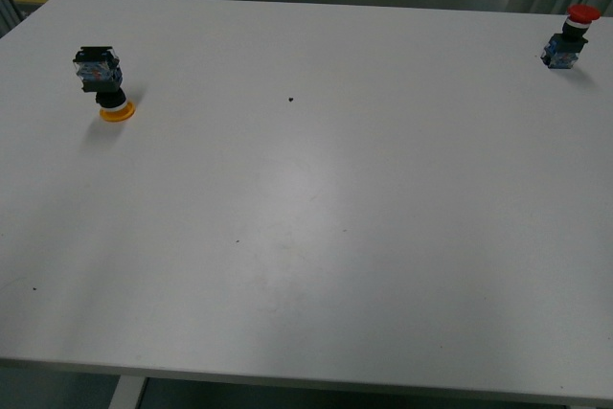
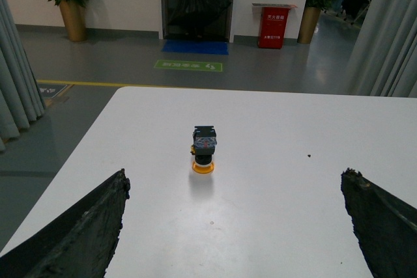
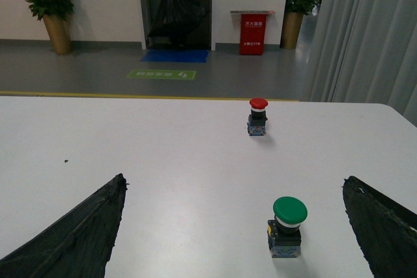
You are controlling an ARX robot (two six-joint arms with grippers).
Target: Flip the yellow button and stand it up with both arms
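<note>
Yellow cap down and blue-black block up: that is how the yellow button point(image 1: 103, 83) stands now, on the far left part of the white desk point(image 1: 335, 237). We judge that the task has not yet begun in any visible way. The button is upside down, nothing touches it, and the flip and the standing on its block are both left to do.

In the left wrist view the button sits straight ahead, between the two black fingers of the left tool point(image 2: 234, 177), but well apart from them. The fingers are spread wide, so this tool is open and holds nothing. The right tool point(image 3: 234, 181) is spread wide in the same way and is also empty. Neither arm shows in the front view.

The button is near the left edge of the desk and not far from its rounded far corner. A push toward that side could send it off, so we think the safer direction to work is toward the middle. There the desk is bare, except for one small dark speck point(image 1: 290, 100).

A red button point(image 1: 572, 37) stands upright close to the far right edge, well apart from the yellow one. A green button point(image 3: 287, 226) stands upright just ahead of the right tool, and that arm must pass it with care.
</note>
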